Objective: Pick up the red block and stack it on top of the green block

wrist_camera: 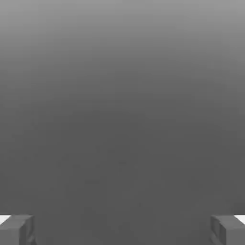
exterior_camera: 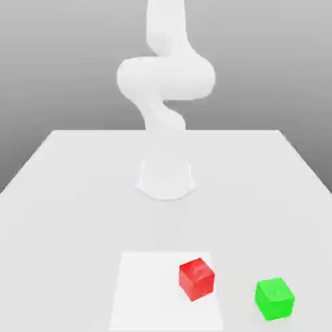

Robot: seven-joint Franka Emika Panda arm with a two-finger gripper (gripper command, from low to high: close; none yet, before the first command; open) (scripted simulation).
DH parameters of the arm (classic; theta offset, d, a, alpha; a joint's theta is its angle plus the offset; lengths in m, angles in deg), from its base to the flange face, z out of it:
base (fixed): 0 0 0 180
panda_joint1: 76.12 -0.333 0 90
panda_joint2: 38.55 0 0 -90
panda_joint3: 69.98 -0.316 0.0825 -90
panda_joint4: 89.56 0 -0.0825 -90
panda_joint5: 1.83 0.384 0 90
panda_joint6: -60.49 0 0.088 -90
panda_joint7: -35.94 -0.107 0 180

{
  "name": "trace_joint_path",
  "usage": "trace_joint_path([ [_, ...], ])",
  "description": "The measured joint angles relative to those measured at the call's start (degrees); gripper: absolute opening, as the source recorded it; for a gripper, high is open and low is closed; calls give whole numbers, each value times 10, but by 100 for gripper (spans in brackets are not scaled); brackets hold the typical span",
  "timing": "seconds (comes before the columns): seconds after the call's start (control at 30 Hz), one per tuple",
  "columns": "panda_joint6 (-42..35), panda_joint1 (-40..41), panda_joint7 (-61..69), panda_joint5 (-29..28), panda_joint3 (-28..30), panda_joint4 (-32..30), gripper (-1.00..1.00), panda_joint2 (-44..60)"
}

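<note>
The white table (exterior_camera: 78, 194) stretched wide across the exterior view, and the white arm (exterior_camera: 165, 78) rose from its round base (exterior_camera: 165, 179) near the middle, coiling upward and out past the top of the picture. Nearer the camera lay a paler square patch (exterior_camera: 146, 292) on the tabletop. The red block (exterior_camera: 196, 279) sat on that patch's corner toward the exterior view's right, turned slightly askew. The green block (exterior_camera: 274, 298) rested on the bare table further toward the exterior view's right, apart from the red one, not touching. In the hand view the gripper (wrist_camera: 122, 229) faced plain grey, its two fingertips (wrist_camera: 16, 229) standing wide apart, nothing between them.
</note>
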Motion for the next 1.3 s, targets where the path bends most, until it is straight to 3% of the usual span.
trace_joint_path([
  [0.67,224,-83,176,4,9,-192,0,420],
  [0.87,322,-81,189,6,4,-188,0,544],
  [0.9,337,-80,189,7,3,-186,-100,562],
  [1.13,339,-78,188,6,2,-185,-100,565],
  [1.3,263,-80,185,1,4,-199,-100,475],
])
